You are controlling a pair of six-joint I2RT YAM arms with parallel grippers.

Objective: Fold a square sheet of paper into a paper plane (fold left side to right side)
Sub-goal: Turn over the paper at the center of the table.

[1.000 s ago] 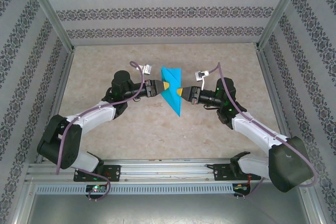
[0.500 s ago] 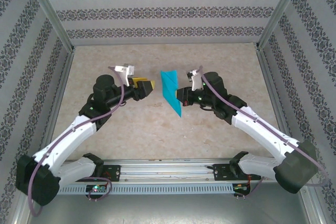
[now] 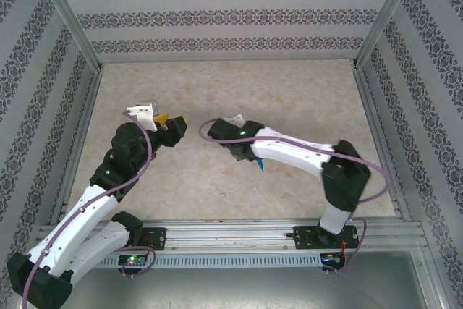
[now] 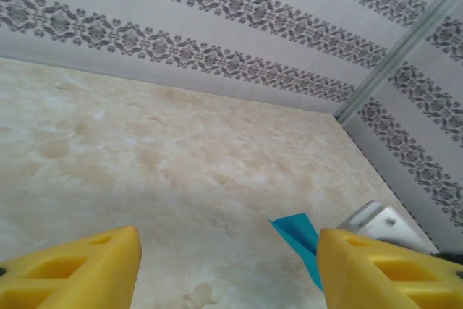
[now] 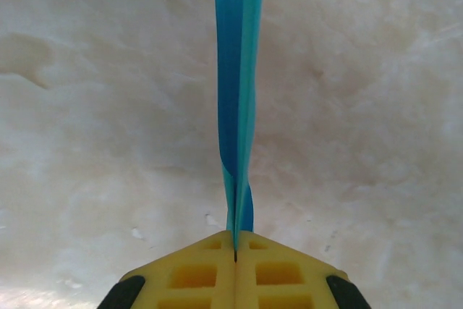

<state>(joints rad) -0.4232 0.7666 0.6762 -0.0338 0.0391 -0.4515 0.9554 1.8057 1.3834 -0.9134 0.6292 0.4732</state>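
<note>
The teal-blue sheet of paper (image 5: 235,106) is folded into a slim, pointed, layered strip. My right gripper (image 5: 235,251) is shut on its near edge, and the paper stands edge-on, reaching away over the table. From above, only its pointed tip (image 3: 259,165) pokes out from under my right forearm (image 3: 289,151), which stretches left across the table's middle. My left gripper (image 3: 173,122) hangs open to the left of it, apart from the paper. Between its yellow fingers (image 4: 94,265) lies bare table, and a teal corner (image 4: 298,231) shows just beside the right finger.
The beige marbled table (image 3: 217,77) is enclosed by patterned walls (image 3: 231,16) at the back and both sides. An aluminium rail (image 3: 231,236) runs along the near edge where the arm bases sit.
My left gripper let go of the paper, opened and drew back to the left. My right arm swung left and lower over the table, carrying the folded paper.
</note>
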